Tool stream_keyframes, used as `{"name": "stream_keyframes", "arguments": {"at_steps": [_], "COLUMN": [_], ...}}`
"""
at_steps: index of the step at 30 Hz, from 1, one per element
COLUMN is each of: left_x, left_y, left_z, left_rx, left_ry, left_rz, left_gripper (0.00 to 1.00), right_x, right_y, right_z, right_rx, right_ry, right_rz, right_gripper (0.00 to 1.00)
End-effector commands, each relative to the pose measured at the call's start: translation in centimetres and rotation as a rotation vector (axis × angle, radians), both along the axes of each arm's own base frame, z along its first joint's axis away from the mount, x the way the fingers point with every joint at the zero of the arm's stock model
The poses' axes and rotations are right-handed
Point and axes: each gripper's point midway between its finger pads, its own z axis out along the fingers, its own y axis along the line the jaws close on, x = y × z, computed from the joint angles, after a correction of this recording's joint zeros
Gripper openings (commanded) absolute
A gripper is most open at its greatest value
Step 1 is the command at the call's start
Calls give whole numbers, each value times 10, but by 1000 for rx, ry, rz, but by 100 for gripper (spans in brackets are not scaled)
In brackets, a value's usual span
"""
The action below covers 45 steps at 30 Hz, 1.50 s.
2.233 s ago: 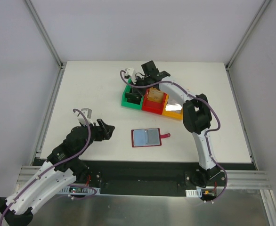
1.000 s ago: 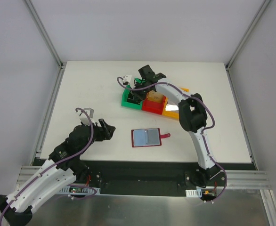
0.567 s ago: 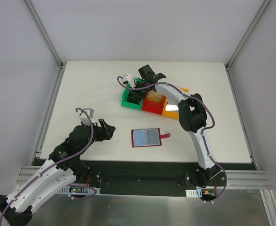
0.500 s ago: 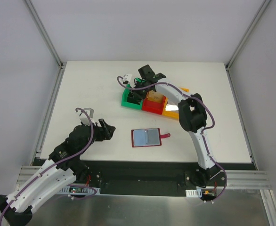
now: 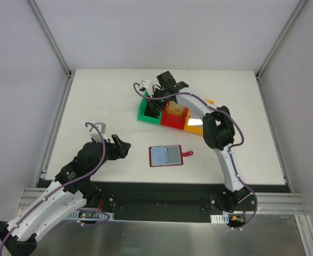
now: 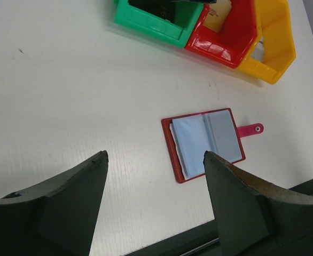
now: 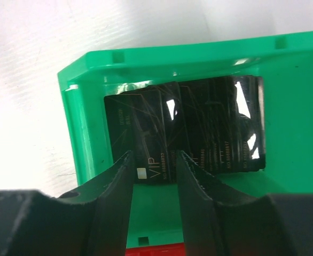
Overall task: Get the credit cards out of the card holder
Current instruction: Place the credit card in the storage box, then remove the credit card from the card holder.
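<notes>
We see the flat red bifold card holder lying unfolded on the white surface, long axis left-right, nearer our spread, empty left gripper than our right gripper, which is slightly parted over the black credit cards in the green plastic bin.

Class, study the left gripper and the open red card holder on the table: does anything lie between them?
Nothing visible does. In the left wrist view only bare table separates the open left gripper from the card holder. The plastic bins sit farther back, beyond it.
</notes>
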Motion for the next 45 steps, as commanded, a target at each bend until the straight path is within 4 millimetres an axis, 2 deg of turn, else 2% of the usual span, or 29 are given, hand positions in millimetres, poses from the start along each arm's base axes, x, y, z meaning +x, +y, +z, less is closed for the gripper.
{"name": "stream_keyframes", "arguments": {"at_steps": [1,5,9,11,13,15,17,18,19,20,24,27,29,33,36,38,45], "left_x": [3,2,2,2,3,4,3,3,2,1,0,0,-2,-9,-15,-17,-11], "left_y": [1,1,1,0,-2,-7,-13,-17,-21,-25,-38,-44,-51,-70,-90,-103,-127], "left_z": [7,9,10,10,7,6,1,-2,-4,-8,-16,-23,-26,-32,-36,-37,-39], "left_rx": [-25,-31,-40,-46,-49,-56,-63,-62,-68,-61,-60,-57,-47,9,32,5,-10], "left_ry": [-25,-30,-29,-24,-13,3,35,56,79,107,173,192,206,228,246,266,287], "left_rz": [15,12,17,17,14,4,-14,-23,-37,-52,-93,-105,-126,-173,-205,-237,-278], "left_gripper": [72,71,72,73,73,73,71,69,68,68,69,68,69,69,70,70,66], "right_x": [22,31,30,19,1,-21,-47,-58,-73,-84,-122,-130,-144,-172,-188,-197,-223], "right_y": [4,-2,-17,-27,-37,-46,-56,-59,-69,-72,-104,-139,-150,-162,-168,-164,-174], "right_z": [59,95,157,182,199,204,200,197,191,195,156,129,112,98,72,66,34], "right_rx": [70,132,253,298,331,350,355,362,366,391,412,403,381,421,545,588,477], "right_ry": [-122,-201,-358,-388,-377,-352,-347,-343,-322,-307,-158,-130,-93,21,136,173,251], "right_rz": [-75,-151,-253,-297,-330,-351,-366,-393,-427,-445,-618,-847,-888,-938,-982,-939,-935], "right_gripper": [41,42,45,45,59,66,70,77,98,96,96,96,96,96,98,91,82]}}
